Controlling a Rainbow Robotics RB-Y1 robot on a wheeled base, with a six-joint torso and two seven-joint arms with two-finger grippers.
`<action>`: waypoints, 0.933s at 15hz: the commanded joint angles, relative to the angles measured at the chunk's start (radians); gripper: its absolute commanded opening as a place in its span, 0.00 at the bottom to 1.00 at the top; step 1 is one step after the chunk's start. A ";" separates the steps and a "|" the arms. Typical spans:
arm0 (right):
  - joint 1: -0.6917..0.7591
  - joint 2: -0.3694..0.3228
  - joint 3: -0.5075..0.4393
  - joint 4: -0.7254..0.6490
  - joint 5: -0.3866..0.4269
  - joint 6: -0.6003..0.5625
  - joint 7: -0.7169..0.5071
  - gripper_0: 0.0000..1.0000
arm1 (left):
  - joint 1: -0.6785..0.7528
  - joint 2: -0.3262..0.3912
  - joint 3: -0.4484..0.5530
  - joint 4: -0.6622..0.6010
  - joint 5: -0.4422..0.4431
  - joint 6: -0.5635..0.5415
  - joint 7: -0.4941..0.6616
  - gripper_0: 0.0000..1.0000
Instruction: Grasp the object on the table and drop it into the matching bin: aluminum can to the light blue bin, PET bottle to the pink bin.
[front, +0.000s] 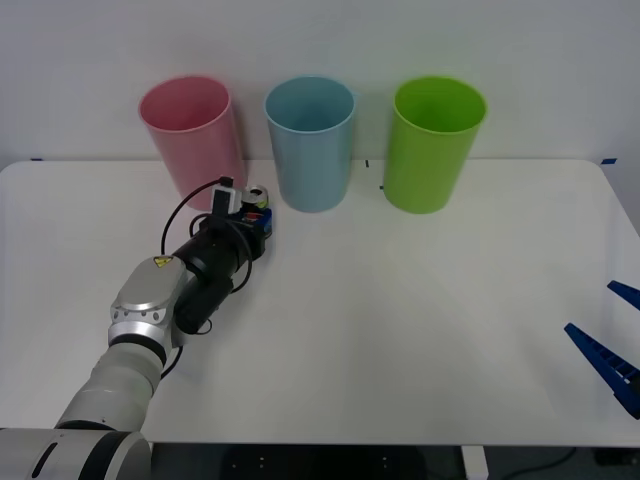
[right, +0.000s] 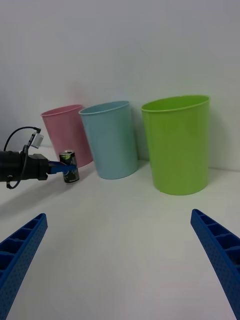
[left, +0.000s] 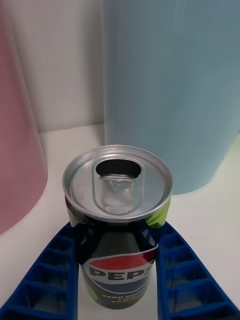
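Your left gripper hides the can's lower sides, its blue fingers clamped on the upright can between the pink bin and light blue bin, "PEPSI" showing, while your right gripper waits spread wide over the table
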 joint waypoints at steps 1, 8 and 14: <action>0.000 0.000 0.000 0.000 0.000 0.000 0.000 1.00 | 0.000 0.000 -0.002 0.000 0.003 0.000 0.002 0.00; 0.000 0.000 0.000 0.000 0.000 0.000 0.000 1.00 | 0.011 0.009 -0.012 -0.003 0.041 -0.014 -0.004 0.00; 0.000 0.000 0.000 0.000 0.000 0.000 0.000 1.00 | 0.104 0.089 -0.130 -0.144 0.199 -0.050 -0.004 0.00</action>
